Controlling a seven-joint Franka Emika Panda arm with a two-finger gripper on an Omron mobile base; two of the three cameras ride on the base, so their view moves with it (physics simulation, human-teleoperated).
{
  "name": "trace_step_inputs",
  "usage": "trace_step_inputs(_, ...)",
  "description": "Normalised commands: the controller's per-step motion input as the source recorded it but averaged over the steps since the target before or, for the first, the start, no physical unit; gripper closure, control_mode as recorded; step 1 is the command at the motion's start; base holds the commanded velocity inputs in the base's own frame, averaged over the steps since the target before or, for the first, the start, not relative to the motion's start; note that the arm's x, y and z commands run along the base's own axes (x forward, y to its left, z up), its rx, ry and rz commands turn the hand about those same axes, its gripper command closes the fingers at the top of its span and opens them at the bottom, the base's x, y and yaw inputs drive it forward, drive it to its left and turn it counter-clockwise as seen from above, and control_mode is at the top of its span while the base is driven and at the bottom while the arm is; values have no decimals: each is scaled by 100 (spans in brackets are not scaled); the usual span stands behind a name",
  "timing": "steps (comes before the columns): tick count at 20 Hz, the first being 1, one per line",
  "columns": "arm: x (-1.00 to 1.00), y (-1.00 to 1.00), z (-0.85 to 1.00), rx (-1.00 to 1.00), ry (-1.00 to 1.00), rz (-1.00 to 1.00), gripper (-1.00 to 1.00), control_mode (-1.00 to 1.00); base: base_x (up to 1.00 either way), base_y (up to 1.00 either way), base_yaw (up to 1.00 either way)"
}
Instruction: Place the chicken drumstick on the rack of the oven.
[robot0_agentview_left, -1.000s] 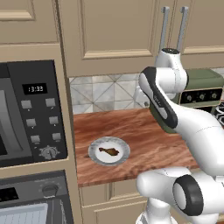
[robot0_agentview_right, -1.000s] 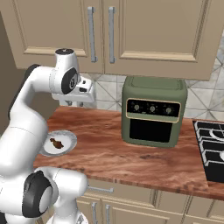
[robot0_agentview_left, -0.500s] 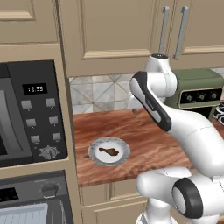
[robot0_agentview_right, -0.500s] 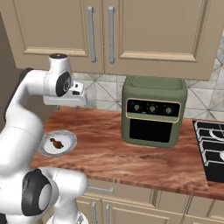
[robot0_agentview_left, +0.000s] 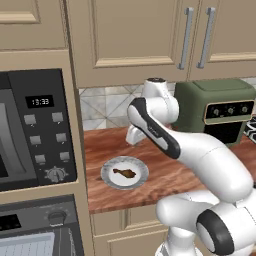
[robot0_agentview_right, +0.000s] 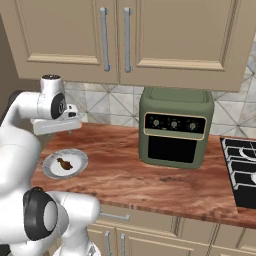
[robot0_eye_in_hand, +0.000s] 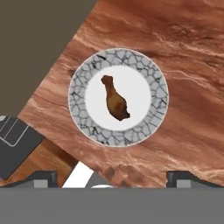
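At far left of the left base view, the black oven (robot0_agentview_left: 37, 227) sits low beneath the microwave (robot0_agentview_left: 35, 130), cut off by the frame edge — its rack is hard to make out. On the wooden counter (robot0_agentview_left: 165, 170), the chicken drumstick (robot0_agentview_left: 125, 173) lies in the middle of the round plate (robot0_agentview_left: 111, 179). My gripper (robot0_eye_in_hand: 111, 176) hangs above it, empty and touching nothing, tips spread wide apart. Further right stands the olive-green countertop oven (robot0_agentview_right: 175, 127).
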Motion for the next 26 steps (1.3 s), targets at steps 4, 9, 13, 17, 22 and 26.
trace_step_inputs(4,-17,39,-51,-10,2,13,-100,-100,0,0,0)
trace_step_inputs(9,7,0,-43,-10,-1,2,-100,-100,0,0,0)
trace_step_inputs(13,3,0,-43,-9,0,3,-100,-100,0,0,0)
trace_step_inputs(17,10,0,-31,-9,0,0,-100,-100,0,0,0)
trace_step_inputs(22,34,0,-36,-11,0,1,-100,-100,0,0,0)
trace_step_inputs(26,11,11,-57,2,-4,0,-100,-100,0,0,0)
